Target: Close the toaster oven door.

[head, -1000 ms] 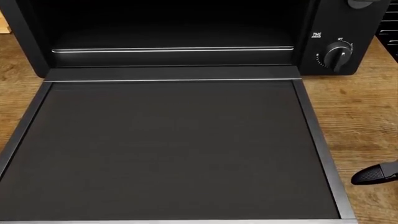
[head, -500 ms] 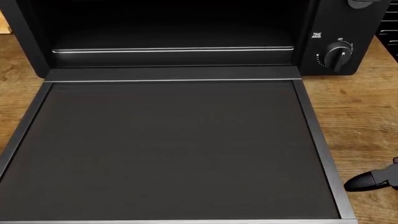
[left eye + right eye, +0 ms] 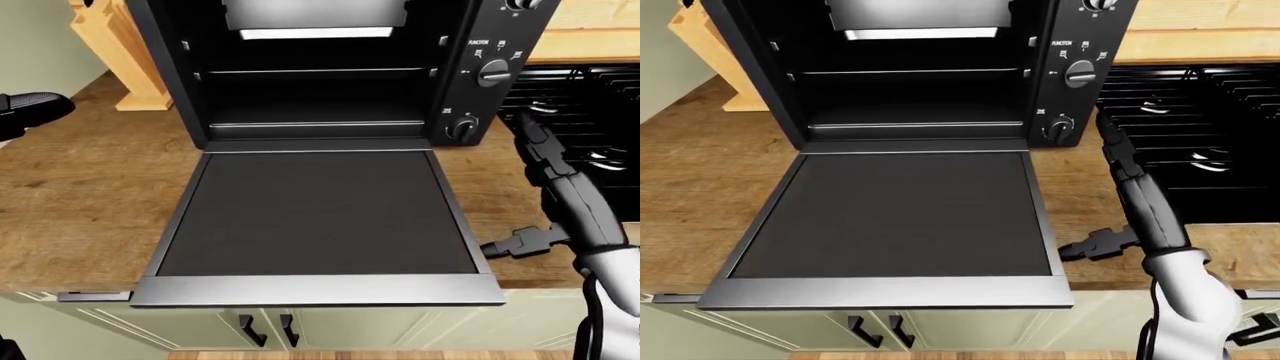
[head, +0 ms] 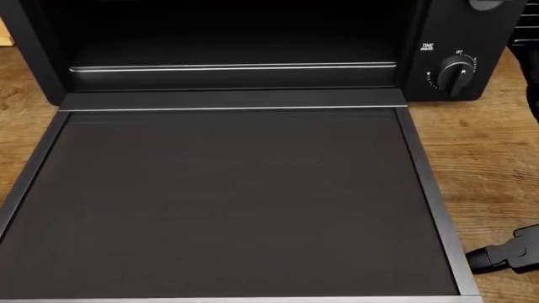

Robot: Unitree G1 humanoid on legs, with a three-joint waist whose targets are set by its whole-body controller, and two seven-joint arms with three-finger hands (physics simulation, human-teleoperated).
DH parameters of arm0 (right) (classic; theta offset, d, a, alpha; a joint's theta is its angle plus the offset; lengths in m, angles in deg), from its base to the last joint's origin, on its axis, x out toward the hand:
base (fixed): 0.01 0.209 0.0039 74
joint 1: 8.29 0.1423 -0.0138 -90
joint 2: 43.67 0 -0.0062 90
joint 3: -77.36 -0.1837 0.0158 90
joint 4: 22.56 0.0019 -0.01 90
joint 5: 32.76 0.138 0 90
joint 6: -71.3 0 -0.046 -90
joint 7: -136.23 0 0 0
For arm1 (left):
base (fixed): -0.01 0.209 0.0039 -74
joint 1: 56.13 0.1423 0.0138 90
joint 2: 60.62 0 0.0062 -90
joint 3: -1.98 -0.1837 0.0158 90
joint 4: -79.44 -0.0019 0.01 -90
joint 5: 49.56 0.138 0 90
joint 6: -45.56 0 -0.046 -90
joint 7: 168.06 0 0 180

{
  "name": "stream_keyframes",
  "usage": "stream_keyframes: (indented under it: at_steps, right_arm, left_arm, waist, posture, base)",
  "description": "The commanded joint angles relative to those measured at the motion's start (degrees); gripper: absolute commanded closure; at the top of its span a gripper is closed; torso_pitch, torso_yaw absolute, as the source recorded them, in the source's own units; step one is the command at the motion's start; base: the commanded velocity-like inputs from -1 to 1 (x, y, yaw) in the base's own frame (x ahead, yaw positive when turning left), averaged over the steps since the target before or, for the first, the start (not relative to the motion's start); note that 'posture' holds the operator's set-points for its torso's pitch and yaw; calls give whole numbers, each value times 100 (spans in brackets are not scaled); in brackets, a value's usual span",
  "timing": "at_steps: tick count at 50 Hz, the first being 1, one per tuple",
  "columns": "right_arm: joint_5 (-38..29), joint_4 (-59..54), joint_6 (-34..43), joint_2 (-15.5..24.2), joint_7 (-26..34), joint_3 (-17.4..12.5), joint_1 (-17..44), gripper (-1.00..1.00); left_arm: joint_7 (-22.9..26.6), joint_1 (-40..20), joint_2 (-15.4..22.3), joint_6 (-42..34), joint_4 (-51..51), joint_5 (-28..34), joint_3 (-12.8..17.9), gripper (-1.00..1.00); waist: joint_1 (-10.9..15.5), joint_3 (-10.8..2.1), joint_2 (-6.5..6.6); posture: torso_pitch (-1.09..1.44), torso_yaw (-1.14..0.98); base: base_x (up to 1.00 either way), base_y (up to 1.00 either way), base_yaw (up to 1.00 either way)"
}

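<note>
One toaster oven [image 3: 330,67] stands on the wooden tabletop [image 3: 80,195], its one door [image 3: 318,217] dropped flat and open. The right hand [image 3: 1110,244], fingers [image 3: 1075,250] spread apart, sits just beside the door's right edge. Only the left-eye view catches the left hand [image 3: 30,112]; its finger state is unclear. Three knobs [image 3: 493,71] show.

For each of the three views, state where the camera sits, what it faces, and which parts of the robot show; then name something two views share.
Left-eye view: on the head, looking down at the toaster oven and its open door; the left hand shows at the left edge, the right hand at the right.
Right-eye view: beside it, same aim; only the right hand and white forearm show.
Head view: on the head, closer on the door; just two fingers at the right edge.
Shared: both eye views show the stove at the right.
</note>
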Motion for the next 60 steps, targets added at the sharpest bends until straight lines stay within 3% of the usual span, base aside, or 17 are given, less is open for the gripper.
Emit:
stream_keyframes:
  at_steps: [1, 26, 36, 47, 60]
  right_arm:
    - [111, 274, 90, 40, -57, -24, 109, -100]
    - [-13, 467, 41, -551, -133, 472, -389, -100]
    - [547, 1394, 1449, -435, -341, 405, 272, -100]
    - [1108, 1733, 2287, -192, -856, 397, 644, -100]
    - [2069, 2341, 3627, -495, -1782, 591, 843, -100]
  left_arm:
    - [2, -131, 133, 153, 144, 6, 88, -100]
    - [13, -154, 155, 199, 75, 15, 74, -100]
    - [2, -122, 141, 190, 109, 3, 100, -100]
    - [-10, -103, 154, 174, 135, -30, 123, -100]
    - [-22, -110, 175, 196, 105, -57, 131, -100]
  waist:
    - [2, -113, 16]
    - [-22, -145, 22]
    - [-19, -138, 47]
    - [-31, -115, 67]
    - [-38, -99, 89]
  posture:
    - [0, 0]
    - [0, 0]
    - [0, 0]
    - [0, 0]
    - [0, 0]
  base:
    - [0, 0, 0]
    - [0, 0, 0]
    - [0, 0, 0]
    - [0, 0, 0]
    - [0, 0, 0]
